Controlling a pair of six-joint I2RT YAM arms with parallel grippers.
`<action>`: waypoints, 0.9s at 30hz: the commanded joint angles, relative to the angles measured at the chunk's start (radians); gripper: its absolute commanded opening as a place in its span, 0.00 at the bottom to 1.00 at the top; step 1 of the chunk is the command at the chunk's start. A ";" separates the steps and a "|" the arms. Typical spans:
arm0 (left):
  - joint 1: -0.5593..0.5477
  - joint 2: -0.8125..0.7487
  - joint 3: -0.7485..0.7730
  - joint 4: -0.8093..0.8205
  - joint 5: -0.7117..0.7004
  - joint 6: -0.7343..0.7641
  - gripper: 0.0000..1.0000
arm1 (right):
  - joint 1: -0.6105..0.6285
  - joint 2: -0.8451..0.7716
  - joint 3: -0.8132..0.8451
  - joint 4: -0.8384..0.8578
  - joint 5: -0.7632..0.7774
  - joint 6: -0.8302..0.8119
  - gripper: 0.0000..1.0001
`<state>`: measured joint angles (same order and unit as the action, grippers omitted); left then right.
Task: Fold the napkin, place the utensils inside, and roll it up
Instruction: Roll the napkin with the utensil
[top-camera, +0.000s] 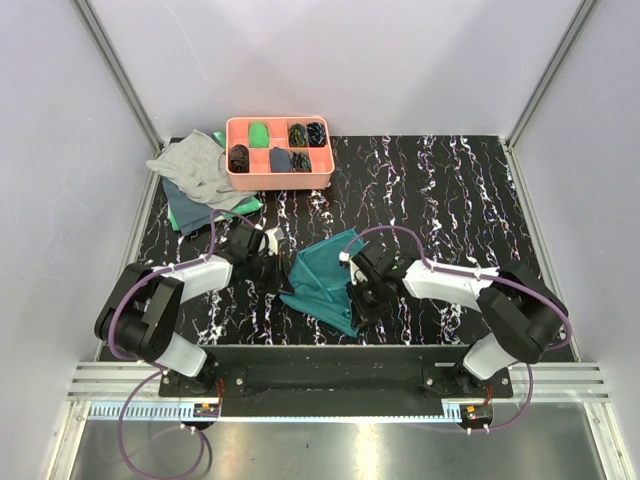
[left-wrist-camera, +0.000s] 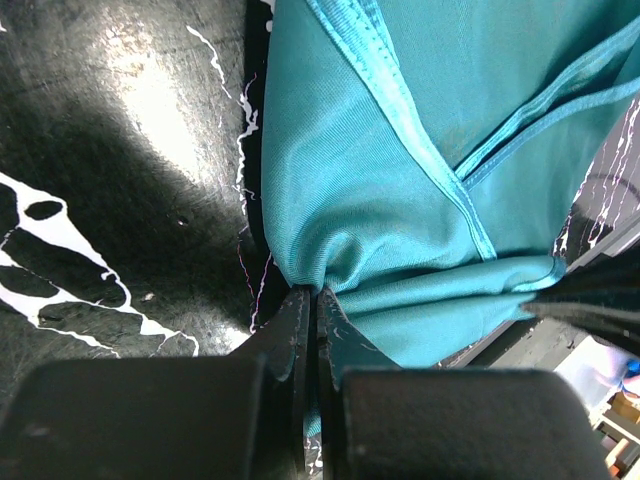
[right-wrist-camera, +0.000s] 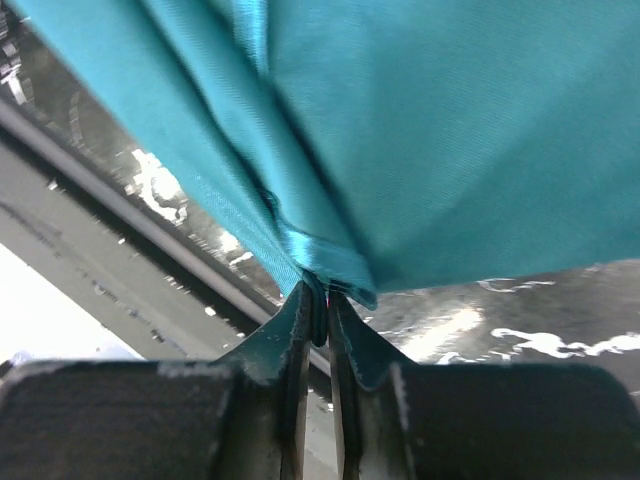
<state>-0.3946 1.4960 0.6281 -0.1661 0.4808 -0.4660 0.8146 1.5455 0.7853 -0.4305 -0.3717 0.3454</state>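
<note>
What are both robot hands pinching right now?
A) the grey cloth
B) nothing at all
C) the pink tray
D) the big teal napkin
D: the left hand and the right hand each have their fingers closed on an edge of the teal napkin.

I have two pincers, my left pincer (left-wrist-camera: 315, 300) and my right pincer (right-wrist-camera: 322, 295), and one teal napkin (top-camera: 325, 275). On the tabletop (top-camera: 450, 200) I count one pink tray (top-camera: 278, 181) and three more cloths: one grey cloth (top-camera: 190, 165), one dark blue cloth (top-camera: 190, 212) and one green cloth (top-camera: 245, 206). The small things inside the tray I cannot count for sure.
</note>
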 joint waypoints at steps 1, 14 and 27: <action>-0.003 -0.003 0.027 -0.009 -0.030 0.024 0.00 | -0.020 0.021 0.038 -0.068 0.053 -0.016 0.18; -0.001 0.023 0.079 -0.085 -0.018 0.027 0.00 | 0.139 -0.378 0.082 0.149 0.438 -0.174 0.91; -0.003 0.053 0.107 -0.095 -0.015 0.029 0.00 | 0.304 -0.003 0.141 0.380 0.636 -0.249 1.00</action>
<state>-0.3965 1.5318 0.6914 -0.2565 0.4736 -0.4522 1.0683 1.5013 0.8631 -0.1230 0.1013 0.1871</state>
